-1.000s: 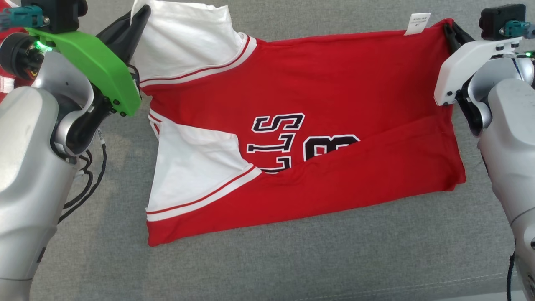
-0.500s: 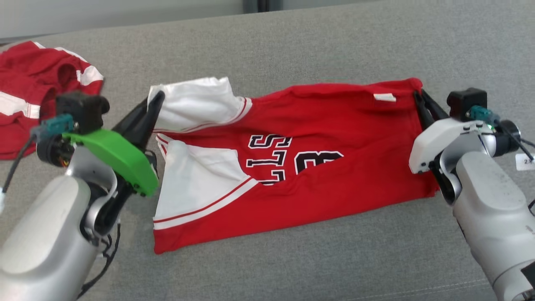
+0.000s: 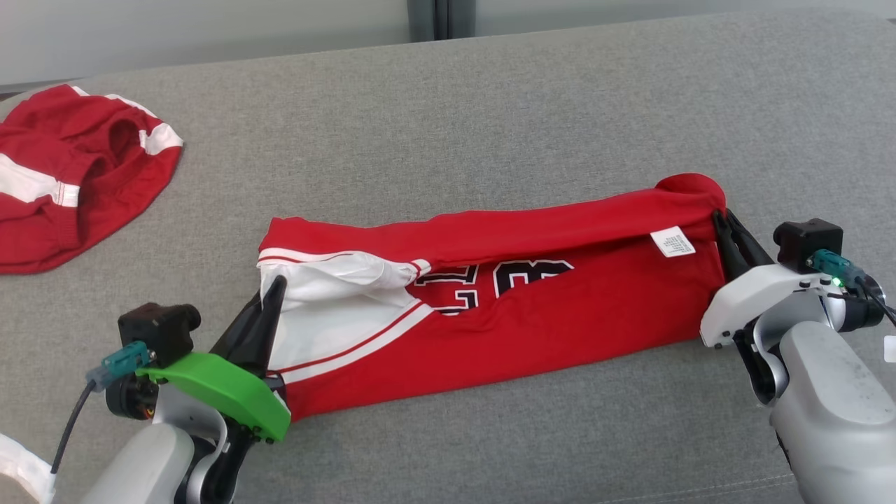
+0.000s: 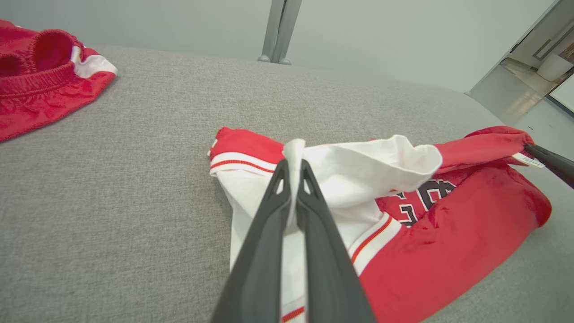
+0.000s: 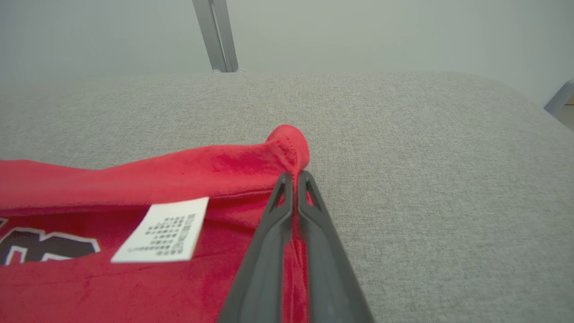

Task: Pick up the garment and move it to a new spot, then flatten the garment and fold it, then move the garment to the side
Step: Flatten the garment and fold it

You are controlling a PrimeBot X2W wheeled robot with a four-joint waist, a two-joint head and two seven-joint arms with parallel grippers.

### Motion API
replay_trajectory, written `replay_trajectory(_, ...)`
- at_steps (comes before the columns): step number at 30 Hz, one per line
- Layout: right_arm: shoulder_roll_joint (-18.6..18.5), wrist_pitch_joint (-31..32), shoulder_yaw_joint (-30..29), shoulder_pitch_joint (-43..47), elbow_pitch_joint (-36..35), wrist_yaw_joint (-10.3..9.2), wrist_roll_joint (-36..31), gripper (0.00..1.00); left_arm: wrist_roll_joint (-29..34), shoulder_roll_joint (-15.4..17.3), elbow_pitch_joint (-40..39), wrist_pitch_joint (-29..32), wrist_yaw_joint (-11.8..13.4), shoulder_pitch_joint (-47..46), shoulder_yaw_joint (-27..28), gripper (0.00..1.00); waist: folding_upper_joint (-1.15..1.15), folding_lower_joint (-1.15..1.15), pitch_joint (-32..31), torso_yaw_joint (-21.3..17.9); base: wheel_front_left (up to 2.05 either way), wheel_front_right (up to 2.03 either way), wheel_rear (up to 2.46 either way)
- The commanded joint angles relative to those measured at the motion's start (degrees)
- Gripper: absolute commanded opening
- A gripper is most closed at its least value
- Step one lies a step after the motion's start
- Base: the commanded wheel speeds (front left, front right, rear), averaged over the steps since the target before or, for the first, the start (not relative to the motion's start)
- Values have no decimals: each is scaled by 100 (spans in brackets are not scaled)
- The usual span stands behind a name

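Currently: red jersey (image 3: 532, 308) lies across the middle of the head view on the grey cushion (image 3: 490, 126), partway through a lengthwise fold. Its far edge is doubled over toward the near side and hides the tops of the black lettering (image 3: 532, 274).

- White sleeve (image 3: 329, 308) at centre-left is bunched, not flat. Care label (image 3: 672, 243) sits exposed at centre-right.
- Left gripper (image 3: 275, 290), lower left: jaws closed on a thin pinch of the white sleeve fabric.
- Right gripper (image 3: 721, 218), right of centre: jaws closed on the red corner, which curls into a small roll just above the tips.
- Second red garment (image 3: 70, 175), upper left, well apart from the work.

Risks, as I judge them:
- Both pinches look shallow. Pulling the span tight could slide the cloth out of one side, and the fold would collapse.
- If the two ends are lowered unevenly, the folded edge would land skewed against the near hem.
- The bunched sleeve may get trapped under the top layer and leave a lump.
- The rolled right corner could set as a crease if released as it is.
- Dragging the jersey over the rough cushion may pull the bottom layer out of line.
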Motion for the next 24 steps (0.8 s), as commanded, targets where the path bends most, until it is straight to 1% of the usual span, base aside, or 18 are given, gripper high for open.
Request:
replay_trajectory(1, 8, -1, -72, 152, -110, -9, -36, 0, -37, -46, 74, -94, 22, 132, 29, 0, 0, 0, 25, -6, 0, 0, 0)
replay_trajectory(7, 168, 116, -328, 579, -510, -9, -131, 0, -94, -142, 385, -369, 8, 294, 82, 0, 0, 0, 48, -55, 0, 0, 0)
replay_trajectory(8, 214, 134, -351, 637, -563, -9, -163, 3, -95, -153, 417, -405, -9, 311, 79, 0, 0, 0, 46, -66, 0, 0, 0)
replay_trajectory(10, 261, 126, -447, 762, -639, -9, -210, 46, -107, -196, 497, -489, -11, 366, 83, 1, 0, 0, 43, -83, 0, 0, 0)
replay_trajectory(11, 302, 115, -503, 819, -674, -9, -214, 82, -152, -245, 521, -529, -4, 412, 99, 31, 0, 0, 39, -90, 0, 0, 0)
replay_trajectory(12, 343, 105, -554, 870, -705, -9, -211, 100, -168, -279, 519, -586, -5, 434, 116, 66, 0, 0, 34, -93, 0, 0, 0)
replay_trajectory(13, 394, 94, -600, 939, -741, -9, -206, 100, -199, -318, 516, -647, 19, 468, 156, 100, 0, 0, 24, -94, 0, 0, 0)
replay_trajectory(18, 507, 55, -851, 1267, -941, -9, -262, 100, -99, -471, 400, -891, 163, 675, 313, 100, 0, 0, -55, -71, 0, 0, 0)
replay_trajectory(24, 628, 96, -1192, 1639, -1307, -9, -358, 100, 309, -597, 22, -1015, 461, 1063, 731, 100, 0, 0, -198, -41, 0, 0, 0)
